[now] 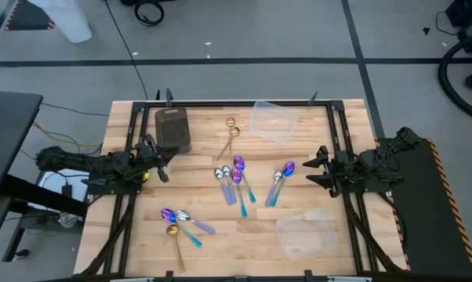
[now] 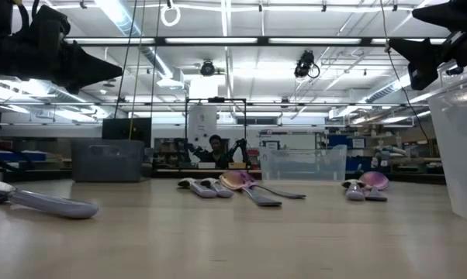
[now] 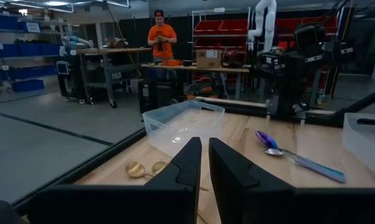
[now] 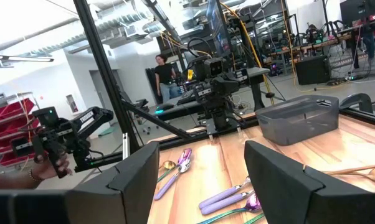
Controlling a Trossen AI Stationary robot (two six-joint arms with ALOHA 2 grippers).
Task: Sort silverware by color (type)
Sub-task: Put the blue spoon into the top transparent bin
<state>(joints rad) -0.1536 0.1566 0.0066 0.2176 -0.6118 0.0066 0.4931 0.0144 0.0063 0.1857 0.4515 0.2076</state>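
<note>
- My left tool (image 1: pixel 164 174) hangs clenched and empty at the worktop's (image 1: pixel 220 235) left edge, near the dark grey tray (image 1: pixel 172 128).
- My right tool (image 1: pixel 317 169) hangs spread wide, empty, at the right edge.
- The spoons (image 1: pixel 237 182) lie scattered over the worktop, mostly left of the two clear containers (image 1: pixel 274 120).

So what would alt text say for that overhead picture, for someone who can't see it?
Seen from above, a wooden table holds scattered small spoons: a central cluster, two gold spoons near a dark grey tray, and a few at the front. Two clear containers sit right. The left hand and right hand wait at the sides, holding nothing.
</note>
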